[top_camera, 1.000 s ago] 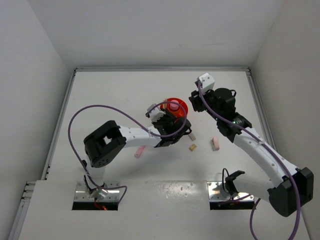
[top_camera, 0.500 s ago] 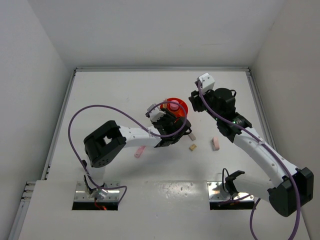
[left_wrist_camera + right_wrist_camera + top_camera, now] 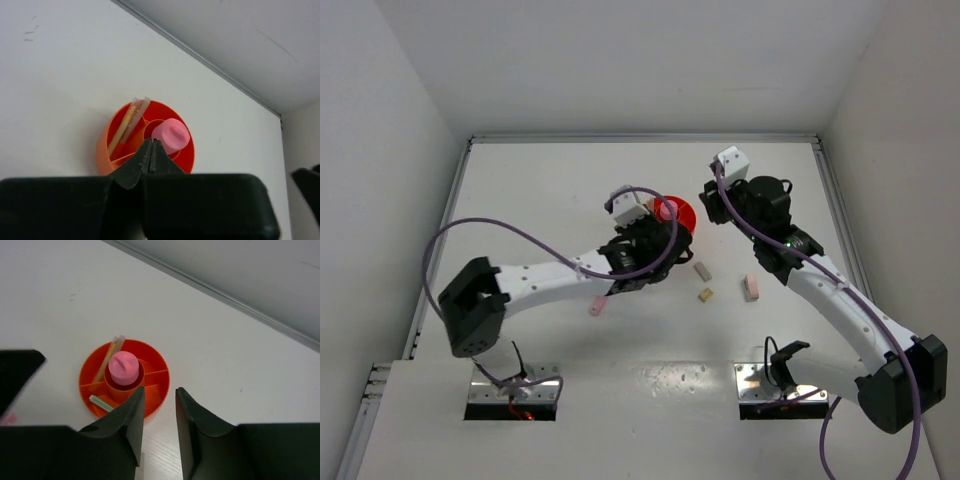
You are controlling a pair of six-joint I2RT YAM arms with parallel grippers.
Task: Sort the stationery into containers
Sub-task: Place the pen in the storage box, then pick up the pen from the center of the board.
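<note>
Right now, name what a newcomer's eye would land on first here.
The bright orange organiser in the middle of the table stands out, a pink-capped tube upright in its central well. The left pincer is shut close to it; the right pincer hangs open. A pink eraser and a tan cube lie loose nearby.

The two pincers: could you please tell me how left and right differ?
The left pincer is shut on nothing; the right pincer is open with a clear gap. The left pincer lies left of the orange organiser, the right pincer right of it. Both face it, empty.
</note>
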